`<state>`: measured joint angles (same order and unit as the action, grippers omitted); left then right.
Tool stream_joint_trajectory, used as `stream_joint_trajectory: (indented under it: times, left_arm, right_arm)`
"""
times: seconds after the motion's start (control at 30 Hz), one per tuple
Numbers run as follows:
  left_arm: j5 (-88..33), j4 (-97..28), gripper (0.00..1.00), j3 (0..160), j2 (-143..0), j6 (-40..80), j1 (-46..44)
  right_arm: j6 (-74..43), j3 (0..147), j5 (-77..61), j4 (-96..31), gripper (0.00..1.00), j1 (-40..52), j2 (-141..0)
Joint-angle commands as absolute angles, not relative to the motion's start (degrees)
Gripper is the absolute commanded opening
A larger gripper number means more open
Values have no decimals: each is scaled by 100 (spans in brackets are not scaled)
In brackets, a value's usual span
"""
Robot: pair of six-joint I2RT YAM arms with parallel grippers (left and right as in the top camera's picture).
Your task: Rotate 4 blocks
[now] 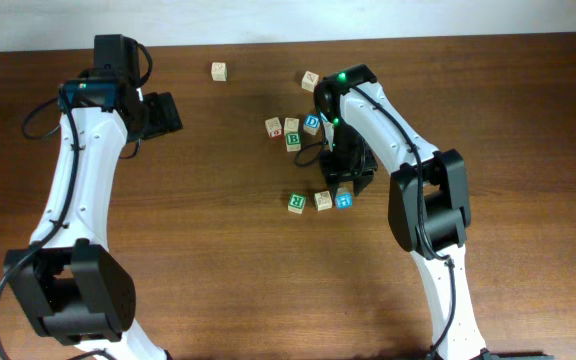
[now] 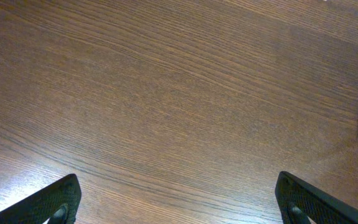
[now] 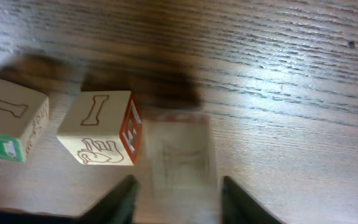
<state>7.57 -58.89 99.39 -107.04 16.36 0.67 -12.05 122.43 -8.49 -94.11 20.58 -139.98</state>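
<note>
While the left gripper (image 2: 176,190) hangs spread wide, the right gripper (image 3: 178,186) straddles a blurred block (image 3: 179,152) — whether it pinches is unclear.

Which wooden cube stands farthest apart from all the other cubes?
The pale cube near the top of the overhead view, closest to the left arm. It stands alone; all other cubes lie around the right arm.
</note>
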Motion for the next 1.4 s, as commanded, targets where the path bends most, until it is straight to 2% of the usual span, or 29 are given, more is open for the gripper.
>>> stream_joint_trajectory:
  times: [0.0,0.13,0.23,0.27,0.33,0.4,0.63,0.73,0.8,1.03,1.23,1.37]
  left_arm:
    - [819,-5881,98,10055,-10746,1693,82]
    - [819,-5878,98,10055,-10746,1693,82]
    - [819,-5870,98,10055,-10746,1693,82]
    - [816,-5854,98,10055,-10746,1693,80]
    - [808,-5835,98,10055,-10746,1693,80]
    - [775,-5837,98,10055,-10746,1693,80]
    - [777,-5833,98,10055,-10746,1691,80]
    - [777,-5813,98,10055,-10746,1693,80]
    - [777,-5813,98,10055,-10746,1691,80]
    - [777,-5819,98,10055,-10746,1691,82]
    - [775,-5817,98,10055,-10746,1691,80]
    - [775,-5815,98,10055,-10746,1693,80]
  right_arm:
    - [-1234,12204,-773,-9428,48,2067,-13955]
    - [-1232,12213,-683,-9317,48,2060,-13955]
    - [-886,12956,-532,-9207,49,1833,-13955]
    - [-502,13410,-526,-9089,52,1747,-13955]
    - [145,14153,-508,-8591,67,1610,-13955]
    - [270,14215,-427,-8040,72,1562,-13957]
    - [32,13561,-384,-6169,71,1566,-14269]
    - [-1155,13557,-864,-6149,64,1653,-14381]
    - [-1573,13559,-908,-6101,63,1861,-14379]
    - [-1999,13552,-10,-6226,60,2742,-14453]
    - [-1994,13552,220,-6281,57,2838,-14759]
    - [-1984,13552,375,-6292,49,2838,-14792]
